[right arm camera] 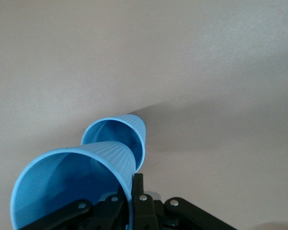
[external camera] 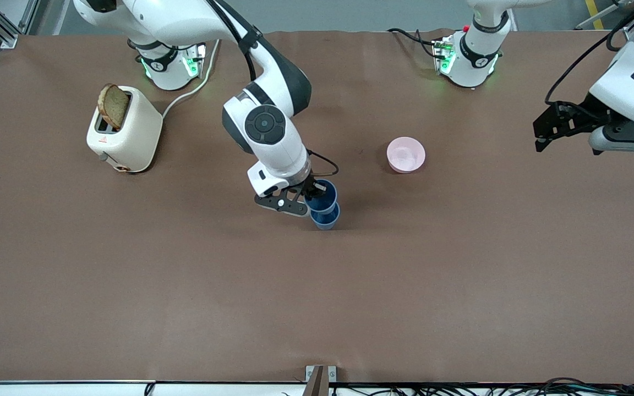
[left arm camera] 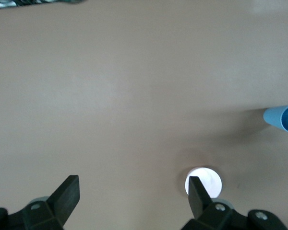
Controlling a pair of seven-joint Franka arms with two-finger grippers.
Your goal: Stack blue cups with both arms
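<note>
My right gripper is shut on the rim of one blue cup, one finger inside and one outside. It holds the cup tilted just over the second blue cup, which stands upright on the table's middle. In the right wrist view the held cup fills the foreground by the gripper, and the standing cup shows its open mouth; I cannot tell whether the two touch. My left gripper moves open and empty in the air at the left arm's end. One blue cup shows at that view's edge.
A pink bowl sits between the cups and the left arm's base, and shows pale under the left gripper. A cream toaster with a bread slice stands near the right arm's base.
</note>
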